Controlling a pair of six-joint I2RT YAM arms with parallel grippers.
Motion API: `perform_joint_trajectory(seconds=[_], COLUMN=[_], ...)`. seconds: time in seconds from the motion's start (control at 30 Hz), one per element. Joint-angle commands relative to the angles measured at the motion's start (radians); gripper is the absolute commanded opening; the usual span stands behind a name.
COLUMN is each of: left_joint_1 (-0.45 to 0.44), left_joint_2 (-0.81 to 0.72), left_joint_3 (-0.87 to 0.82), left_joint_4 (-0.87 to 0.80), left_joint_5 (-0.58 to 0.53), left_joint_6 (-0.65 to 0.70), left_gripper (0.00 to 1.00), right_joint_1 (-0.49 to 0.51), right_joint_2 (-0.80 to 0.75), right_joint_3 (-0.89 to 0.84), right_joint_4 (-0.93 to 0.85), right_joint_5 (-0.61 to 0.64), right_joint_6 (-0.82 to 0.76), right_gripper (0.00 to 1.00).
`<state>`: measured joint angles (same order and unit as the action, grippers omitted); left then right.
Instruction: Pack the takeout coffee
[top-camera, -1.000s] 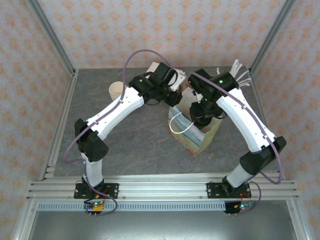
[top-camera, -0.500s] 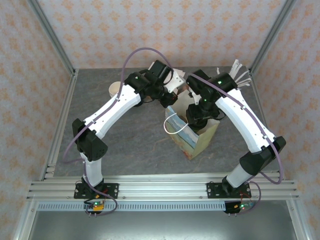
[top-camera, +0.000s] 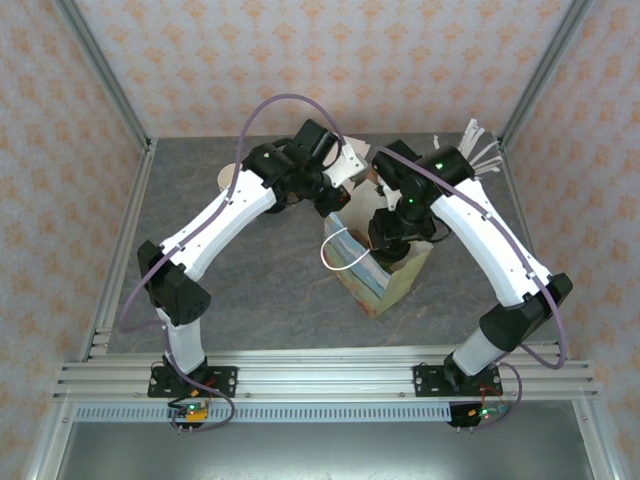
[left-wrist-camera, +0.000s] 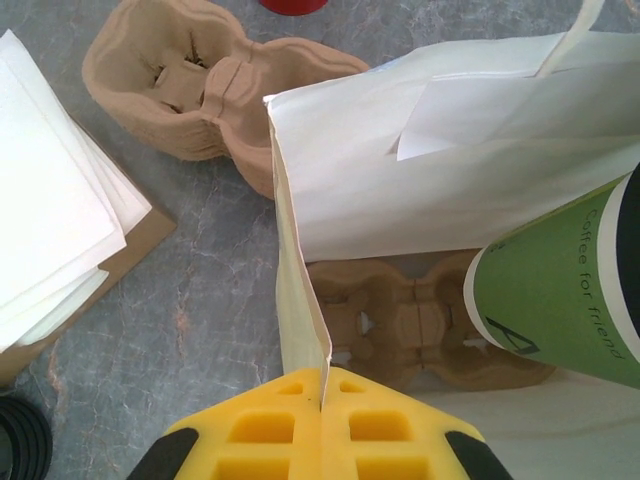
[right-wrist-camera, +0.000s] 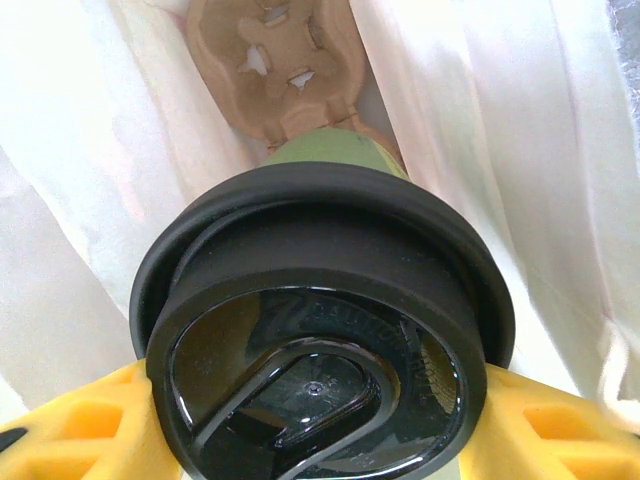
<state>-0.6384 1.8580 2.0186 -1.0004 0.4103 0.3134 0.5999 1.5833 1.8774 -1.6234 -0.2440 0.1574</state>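
Observation:
The takeout coffee (right-wrist-camera: 320, 360), a green paper cup (left-wrist-camera: 560, 290) with a black lid, hangs in the mouth of the white paper bag (top-camera: 375, 270). My right gripper (right-wrist-camera: 310, 420) is shut on it, with one yellow finger on each side just under the lid. My left gripper (left-wrist-camera: 325, 375) is shut on the bag's rim (left-wrist-camera: 300, 300) and holds its left wall up. A brown pulp cup carrier (left-wrist-camera: 420, 325) lies on the bag's floor, below the cup (right-wrist-camera: 275, 50). In the top view both grippers meet over the bag, the left (top-camera: 335, 205) and the right (top-camera: 395, 235).
A second pulp carrier (left-wrist-camera: 190, 80) lies on the grey table behind the bag. White napkins (left-wrist-camera: 50, 200) are stacked at the left, with black lids (left-wrist-camera: 15, 440) near them. A stack of lidless cups (top-camera: 232, 178) stands at the far left. Metal frame posts border the table.
My left gripper has closed on the bag's rim and drawn it left. The bag has slid a little left and nearer, and the right arm with the cup has followed.

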Motion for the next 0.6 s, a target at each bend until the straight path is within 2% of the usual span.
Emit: perform_joint_trajectory(seconds=[0.0, 0.57], left_joint_1=[0.01, 0.003], left_joint_2=[-0.042, -0.042], left_joint_3=[-0.017, -0.055], left_joint_4=[-0.007, 0.016], left_joint_5=[-0.014, -0.014], left_joint_6=[0.018, 0.015], left_gripper=[0.07, 0.08], right_joint_1=[0.005, 0.004], right_joint_2=[-0.039, 0.031], right_joint_3=[-0.014, -0.031], right_joint_4=[-0.156, -0.156], right_joint_5=[0.016, 0.02], right_joint_6=[0.038, 0.065], right_gripper=[0.49, 0.47])
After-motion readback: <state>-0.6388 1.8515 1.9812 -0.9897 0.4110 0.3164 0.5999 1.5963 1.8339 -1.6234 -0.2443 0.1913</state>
